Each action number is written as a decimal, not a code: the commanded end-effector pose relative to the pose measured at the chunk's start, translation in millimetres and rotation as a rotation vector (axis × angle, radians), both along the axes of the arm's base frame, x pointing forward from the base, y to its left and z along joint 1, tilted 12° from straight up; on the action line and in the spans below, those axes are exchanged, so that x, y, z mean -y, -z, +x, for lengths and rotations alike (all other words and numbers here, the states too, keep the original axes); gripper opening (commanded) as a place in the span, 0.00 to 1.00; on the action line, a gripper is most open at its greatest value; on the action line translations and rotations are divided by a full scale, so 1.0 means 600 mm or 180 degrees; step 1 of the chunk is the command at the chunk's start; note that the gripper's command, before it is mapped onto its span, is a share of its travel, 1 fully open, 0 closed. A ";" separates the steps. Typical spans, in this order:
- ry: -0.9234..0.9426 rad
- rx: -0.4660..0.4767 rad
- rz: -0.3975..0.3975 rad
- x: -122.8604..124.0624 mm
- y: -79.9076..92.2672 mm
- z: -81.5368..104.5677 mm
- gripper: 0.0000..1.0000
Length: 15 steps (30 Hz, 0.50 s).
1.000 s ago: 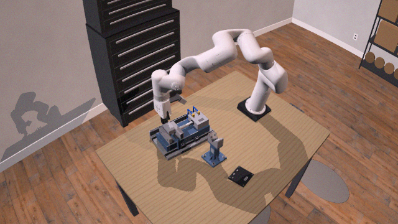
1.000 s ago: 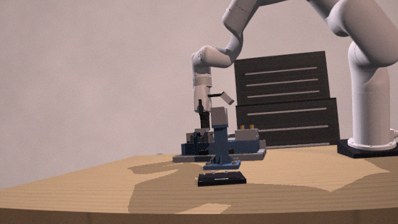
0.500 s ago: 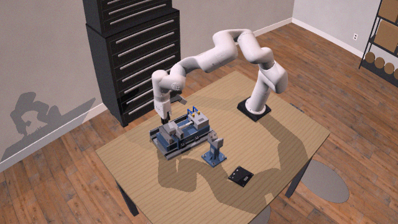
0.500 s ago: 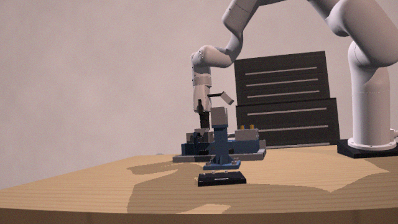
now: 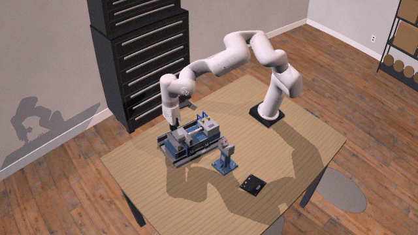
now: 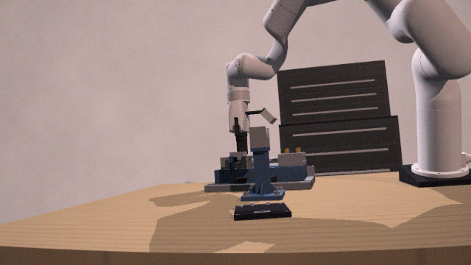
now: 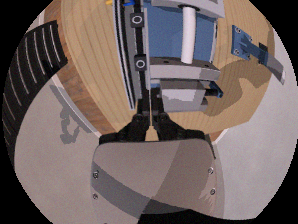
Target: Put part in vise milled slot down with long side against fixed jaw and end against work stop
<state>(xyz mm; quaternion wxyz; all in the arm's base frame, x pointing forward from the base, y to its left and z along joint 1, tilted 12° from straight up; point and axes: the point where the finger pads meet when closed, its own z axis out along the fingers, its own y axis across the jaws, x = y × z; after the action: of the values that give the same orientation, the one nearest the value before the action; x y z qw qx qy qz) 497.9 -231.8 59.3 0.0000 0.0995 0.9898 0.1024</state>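
Part (image 5: 180,136) is off the infeed plate (image 5: 253,185), which lies bare. It seems to sit low in the vise (image 5: 191,143), though you can't cleanly separate it from the grey jaws. Your gripper (image 5: 173,125) is clenched on nothing, fingers pressed together into one narrow blade at the vise's far end. That suits a nudge rather than a grasp, likely seating the block toward the work stop. The V-block (image 5: 226,145) stands apart, unused.

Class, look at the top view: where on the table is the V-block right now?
In the top view the V-block stands near the table's middle, just right of the vise, with the black infeed plate farther toward the front edge.
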 end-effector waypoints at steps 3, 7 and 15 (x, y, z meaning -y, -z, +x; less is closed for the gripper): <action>0.0003 0.0014 -0.0008 -0.001 -0.004 0.003 0.00; 0.0003 0.0014 -0.0008 -0.002 -0.004 0.003 0.00; 0.0003 0.0014 -0.0008 -0.006 -0.005 0.004 0.00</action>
<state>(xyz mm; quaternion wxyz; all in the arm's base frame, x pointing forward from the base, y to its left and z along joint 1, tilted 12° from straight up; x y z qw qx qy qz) 498.6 -227.9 60.1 0.0000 0.0995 0.9898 0.1024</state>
